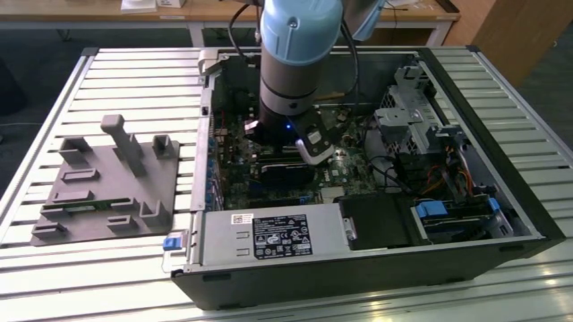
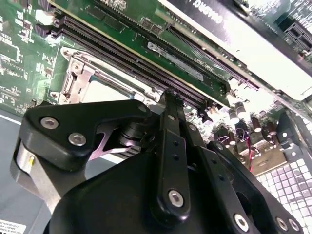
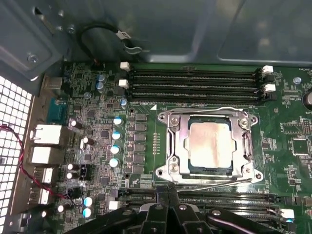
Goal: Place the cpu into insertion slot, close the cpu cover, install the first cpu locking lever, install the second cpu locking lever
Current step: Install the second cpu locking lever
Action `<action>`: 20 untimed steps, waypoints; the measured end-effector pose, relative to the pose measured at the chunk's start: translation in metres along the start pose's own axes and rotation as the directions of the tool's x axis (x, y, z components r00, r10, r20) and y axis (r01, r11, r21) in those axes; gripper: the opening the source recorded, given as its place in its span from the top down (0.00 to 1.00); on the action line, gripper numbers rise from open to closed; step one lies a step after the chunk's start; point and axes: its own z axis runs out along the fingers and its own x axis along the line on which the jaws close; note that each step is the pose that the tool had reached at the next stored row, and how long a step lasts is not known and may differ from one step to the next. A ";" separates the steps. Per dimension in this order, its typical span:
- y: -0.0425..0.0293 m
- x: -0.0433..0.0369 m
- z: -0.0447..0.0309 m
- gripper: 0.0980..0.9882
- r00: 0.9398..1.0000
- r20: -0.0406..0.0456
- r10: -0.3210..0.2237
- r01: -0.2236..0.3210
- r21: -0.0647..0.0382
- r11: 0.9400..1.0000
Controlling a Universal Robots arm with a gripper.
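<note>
The cpu (image 3: 209, 144) lies flat in the insertion slot (image 3: 254, 173) on the green motherboard (image 3: 287, 112), its dull silvery-tan face showing through the window of the cpu cover (image 3: 176, 146), which is folded down over it. One thin wire locking lever (image 3: 204, 111) lies along the socket's side nearest the memory slots. A second lever (image 3: 214, 181) lies along the opposite side. My gripper (image 3: 168, 191) hovers just off that side, shut with nothing in it. In the second wrist view the gripper (image 2: 168, 97) tapers to a point beside the cpu (image 2: 105, 90).
The arm (image 1: 288, 80) reaches down into an open computer case (image 1: 358, 268). Black memory slots (image 3: 195, 80) run along the socket. A drive cage (image 1: 407, 121) and cables (image 1: 447, 178) fill the exterior view's right. A grey fixture (image 1: 107, 181) sits outside the case on the exterior view's left.
</note>
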 end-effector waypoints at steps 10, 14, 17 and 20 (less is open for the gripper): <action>-0.0030 -0.0003 0.0103 0.99 1.000 0.002 0.004 -0.004 -0.034 0.999; -0.0037 -0.0003 0.0126 0.99 1.000 0.002 0.005 -0.005 -0.034 0.999; -0.0037 -0.0004 0.0141 0.99 1.000 0.002 0.005 -0.004 -0.034 0.999; -0.0035 -0.0004 0.0161 0.99 1.000 0.002 0.005 -0.005 -0.034 0.999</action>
